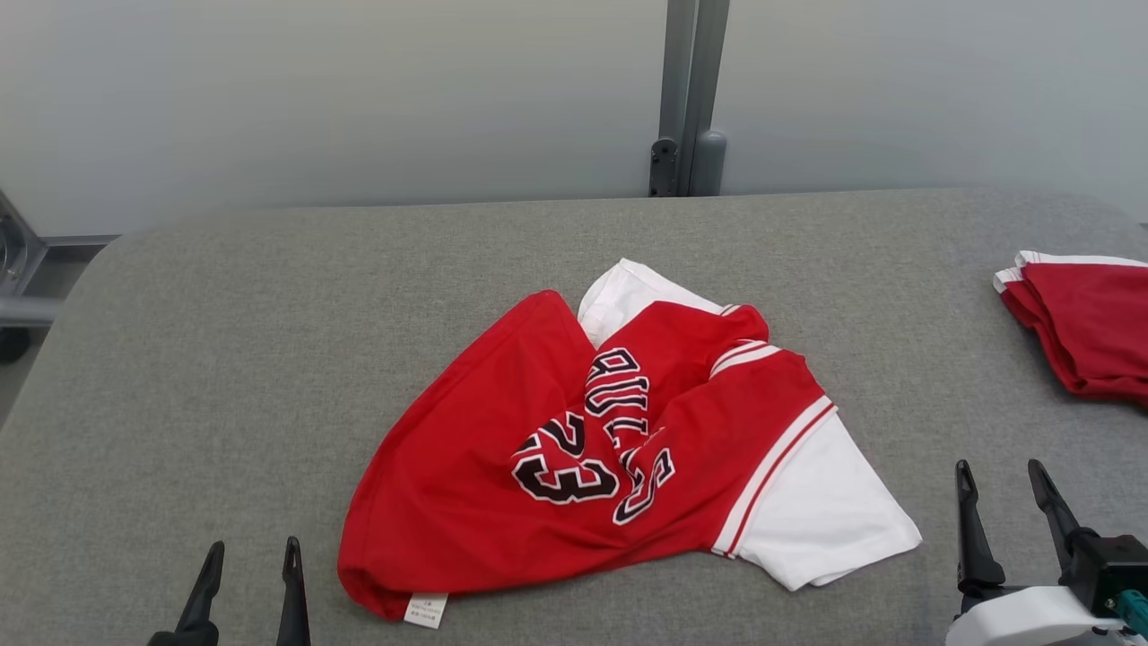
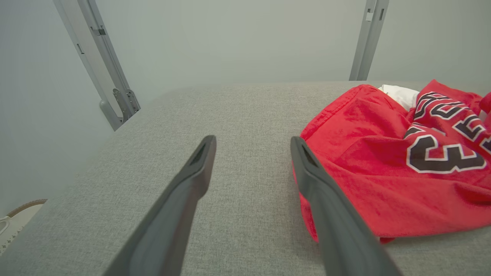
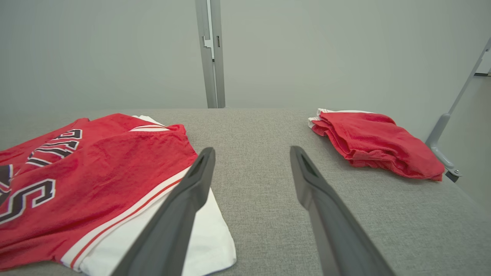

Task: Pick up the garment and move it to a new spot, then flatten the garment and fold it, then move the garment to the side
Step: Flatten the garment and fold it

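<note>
Two grippers sit low at the near edge, the left gripper and the right gripper, jaws spread wide on both, nothing held. Between them, the crumpled red-and-white jersey lies mid-way across the grey padded table. A folded red garment sits far right.

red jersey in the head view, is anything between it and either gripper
Nothing visible. Only bare grey padded table separates the open left gripper and open right gripper from the crumpled red jersey. The folded red garment lies far right, off both paths.
</note>
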You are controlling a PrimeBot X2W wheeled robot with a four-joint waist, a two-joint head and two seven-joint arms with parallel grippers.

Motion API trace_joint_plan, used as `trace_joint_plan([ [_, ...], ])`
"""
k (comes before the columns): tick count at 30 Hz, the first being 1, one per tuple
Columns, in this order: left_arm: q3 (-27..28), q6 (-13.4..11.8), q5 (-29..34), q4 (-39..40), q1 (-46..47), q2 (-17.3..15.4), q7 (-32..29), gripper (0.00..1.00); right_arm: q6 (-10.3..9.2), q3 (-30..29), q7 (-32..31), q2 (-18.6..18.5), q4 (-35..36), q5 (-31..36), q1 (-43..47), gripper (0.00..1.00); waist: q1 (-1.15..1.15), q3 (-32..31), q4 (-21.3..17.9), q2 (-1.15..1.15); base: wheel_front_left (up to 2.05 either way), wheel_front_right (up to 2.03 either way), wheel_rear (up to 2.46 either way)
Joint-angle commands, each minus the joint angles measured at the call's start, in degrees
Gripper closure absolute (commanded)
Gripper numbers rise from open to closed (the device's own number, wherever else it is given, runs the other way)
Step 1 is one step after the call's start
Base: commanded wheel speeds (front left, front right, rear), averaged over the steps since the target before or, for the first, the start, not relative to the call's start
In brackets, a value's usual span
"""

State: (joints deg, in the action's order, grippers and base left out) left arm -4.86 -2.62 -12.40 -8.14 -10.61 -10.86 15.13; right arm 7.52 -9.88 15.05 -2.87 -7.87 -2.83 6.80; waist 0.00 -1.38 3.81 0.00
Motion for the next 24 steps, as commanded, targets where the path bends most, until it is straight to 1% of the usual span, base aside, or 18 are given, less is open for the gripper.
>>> trace_joint_plan([
  [1,0.6,1.1,0.7,-0.4,-0.5,0.4,0.0,0.0,-0.07,0.1,0.2,-0.1,-0.1,0.1,-0.3,0.0,0.0,0.0,0.5,0.0,0.0,0.0,0.0],
  [5,2.0,3.7,2.1,-1.0,0.4,1.3,0.0,0.0,-0.07,0.4,0.2,-0.1,0.0,-0.1,-0.5,0.0,0.0,0.3,1.2,0.0,0.0,0.0,0.0],
  [10,3.6,6.3,3.5,-2.1,1.0,2.3,0.0,0.0,-0.07,1.0,0.2,-0.1,-0.5,-0.2,-0.5,0.0,0.0,0.2,1.6,0.0,0.0,0.0,0.0],
  [18,5.2,8.1,5.0,-3.0,1.3,3.5,0.0,0.0,-0.07,1.9,0.2,-0.1,-0.9,-0.4,-0.3,0.0,0.0,-0.2,1.6,0.0,0.0,0.0,0.0],
  [24,5.9,8.9,6.0,-3.5,1.4,4.1,0.0,0.0,-0.07,2.3,0.2,-0.1,-0.9,-0.5,-0.1,0.0,0.0,-0.5,1.3,0.0,0.0,0.0,0.0],
])
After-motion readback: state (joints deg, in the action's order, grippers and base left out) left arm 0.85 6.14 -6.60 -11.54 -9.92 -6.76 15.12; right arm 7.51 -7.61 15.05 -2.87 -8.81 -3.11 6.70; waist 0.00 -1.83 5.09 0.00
